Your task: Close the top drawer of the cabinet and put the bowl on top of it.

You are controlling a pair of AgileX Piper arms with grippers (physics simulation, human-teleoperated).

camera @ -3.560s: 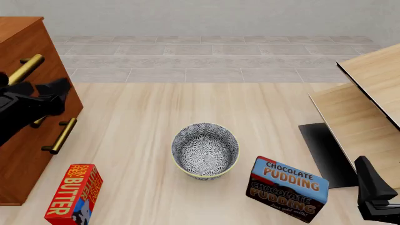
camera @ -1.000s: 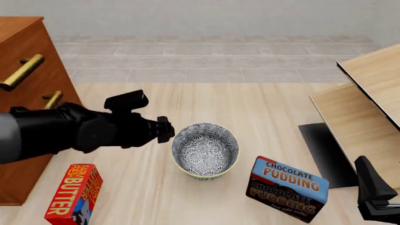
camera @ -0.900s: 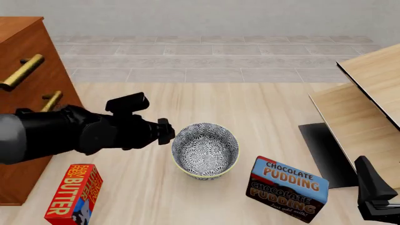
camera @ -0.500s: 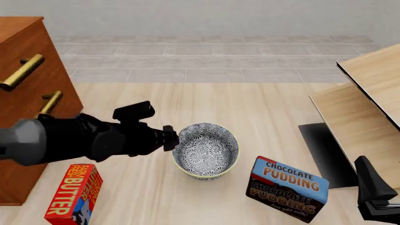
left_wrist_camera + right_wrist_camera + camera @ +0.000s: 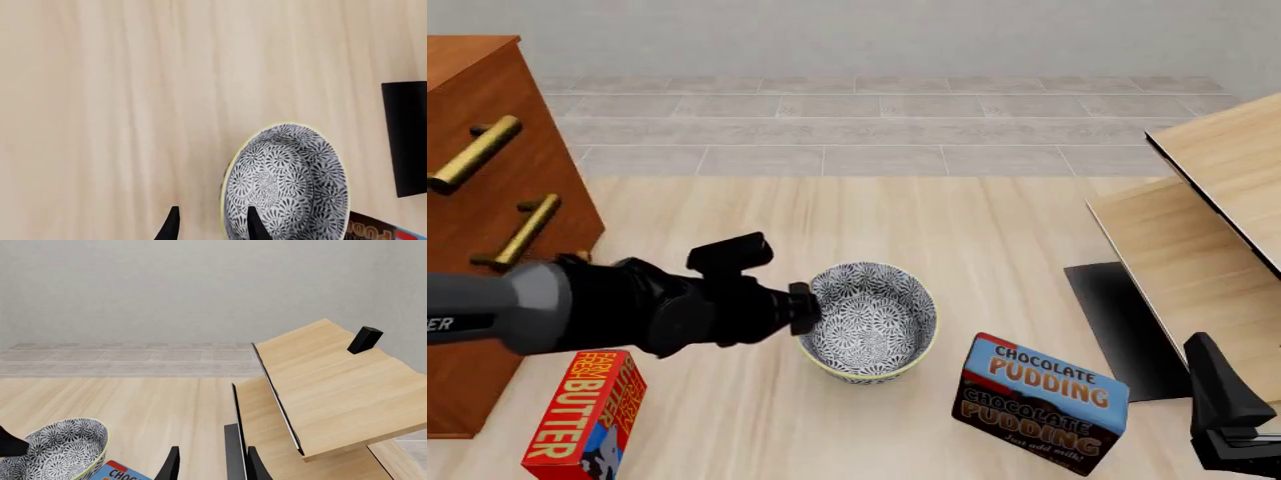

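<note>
Bowl (image 5: 868, 322) rim sits between the left hand's (image 5: 209, 226) parted fingers – I'd drop a bit lower, then pinch the wall squarely – no tilting

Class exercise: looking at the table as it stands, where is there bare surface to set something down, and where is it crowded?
Bare table runs from the cabinet across to the pale wooden boards, beyond the bowl. The near strip is crowded: butter box, left gripper straddling the bowl's rim, and chocolate pudding box close together.
</note>
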